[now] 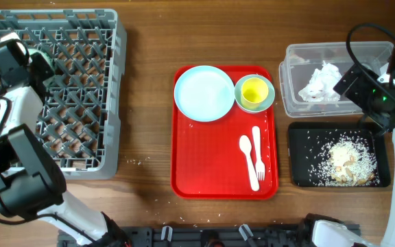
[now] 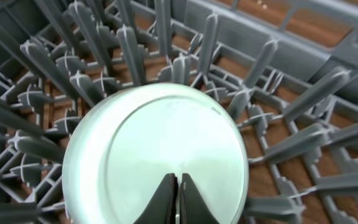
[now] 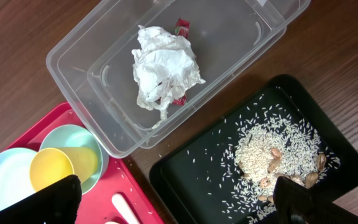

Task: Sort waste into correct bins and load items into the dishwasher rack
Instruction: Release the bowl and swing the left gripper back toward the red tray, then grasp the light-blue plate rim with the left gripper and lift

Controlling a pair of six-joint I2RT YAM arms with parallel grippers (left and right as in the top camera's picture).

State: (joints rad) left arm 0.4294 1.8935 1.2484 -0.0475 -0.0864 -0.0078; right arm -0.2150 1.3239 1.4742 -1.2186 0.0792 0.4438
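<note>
A pale blue-green bowl (image 2: 160, 155) lies bottom up among the pegs of the grey rack (image 1: 81, 103), which also fills the left wrist view (image 2: 328, 56). My left gripper (image 2: 178, 179) is shut just over the bowl's base, with nothing seen between its fingers. The clear tub (image 1: 290, 75) holds crumpled tissue (image 3: 163, 65) and a red wrapper (image 3: 182, 26). The black tray (image 1: 300, 137) holds rice and scraps (image 1: 348, 161). My right gripper (image 3: 179, 205) is open and empty near the black tray's far edge. The plate (image 1: 203, 92), yellow cup (image 1: 254, 91) in a saucer (image 1: 270, 101), spoon (image 1: 247, 154) and fork (image 1: 258, 147) lie on the red tray (image 1: 218, 178).
Loose rice grains lie in the black tray. The tub and black tray stand close together at the right, right beside the red tray. My left arm reaches over the rack's far left.
</note>
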